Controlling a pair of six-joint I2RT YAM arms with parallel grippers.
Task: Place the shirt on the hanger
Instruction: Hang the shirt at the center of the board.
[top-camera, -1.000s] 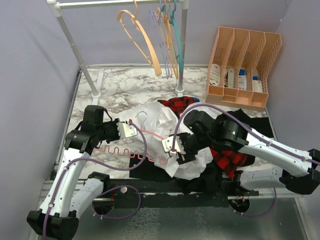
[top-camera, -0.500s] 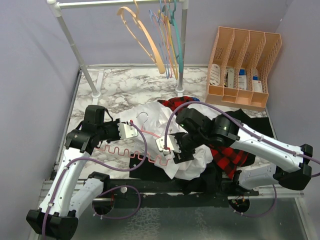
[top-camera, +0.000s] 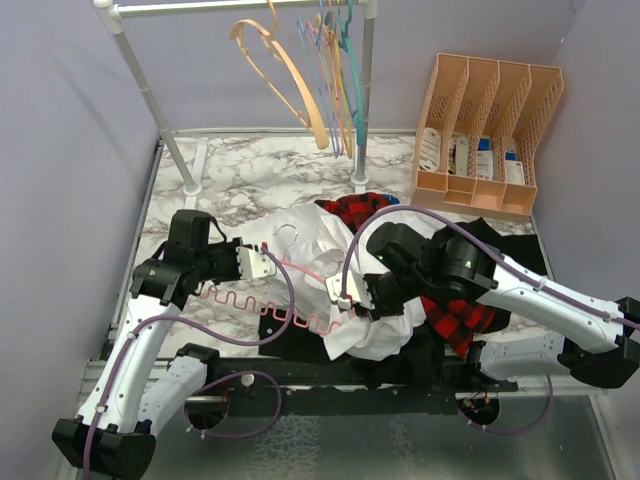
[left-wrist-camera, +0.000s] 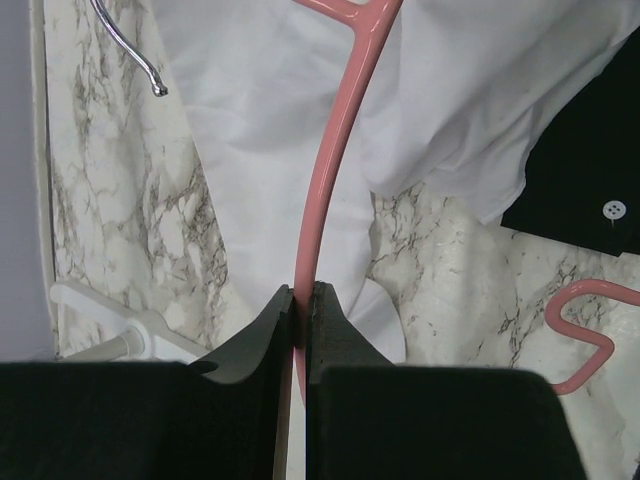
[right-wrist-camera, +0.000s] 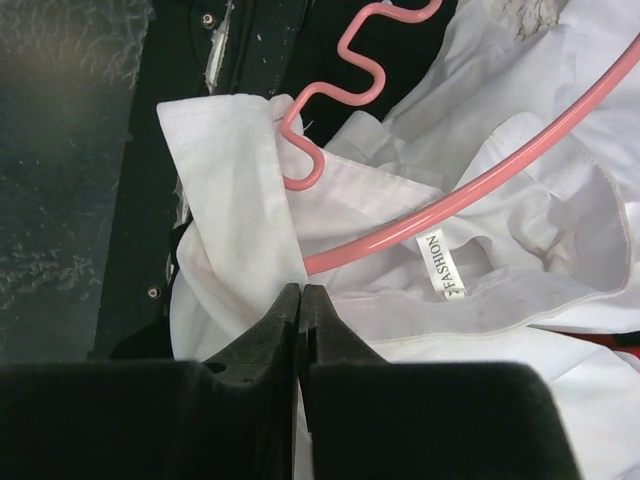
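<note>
Clamps hanger (left-wrist-camera: 325, 170) rod in left tool (left-wrist-camera: 300, 295), closed tight. Pinches shirt (right-wrist-camera: 230, 200) edge beside collar in right tool (right-wrist-camera: 300, 295), closed on fabric. Shows shirt crumpled mid-frame on marbled surface (top-camera: 250, 170), hanger lying across it.

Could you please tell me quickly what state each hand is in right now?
Left hand: closed, holding the hanger by its arm.
Right hand: closed, pinching the edge of the shirt.
</note>
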